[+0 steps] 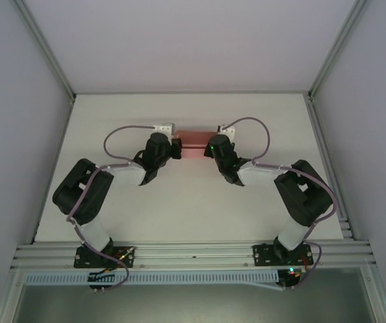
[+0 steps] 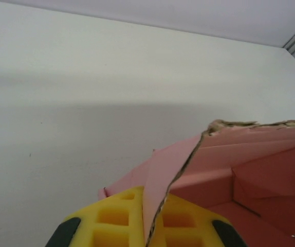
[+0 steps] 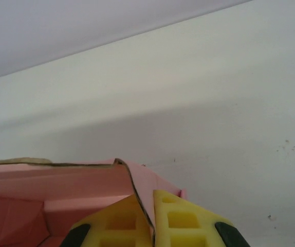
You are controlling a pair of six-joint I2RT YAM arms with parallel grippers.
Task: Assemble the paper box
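Shaping paper box (image 1: 194,142), far table (image 1: 179,208) centre: my left claw (image 2: 151,221) clamped on its left wall, my right claw (image 3: 148,224) on its right. Next, likely: square both ends.

No legible text, labels, brands or numbers anywhere: not on the arms, the pink cardboard or the counter.

From above, both ends of the box (image 1: 194,142) lie hidden under the wrists (image 1: 158,147). Seen from the left claw (image 2: 148,229), the box runs off the right and bottom edges. Seen from the right claw (image 3: 151,229), it runs off the left and bottom. The yellow pads (image 2: 111,226) are cut off below in both.
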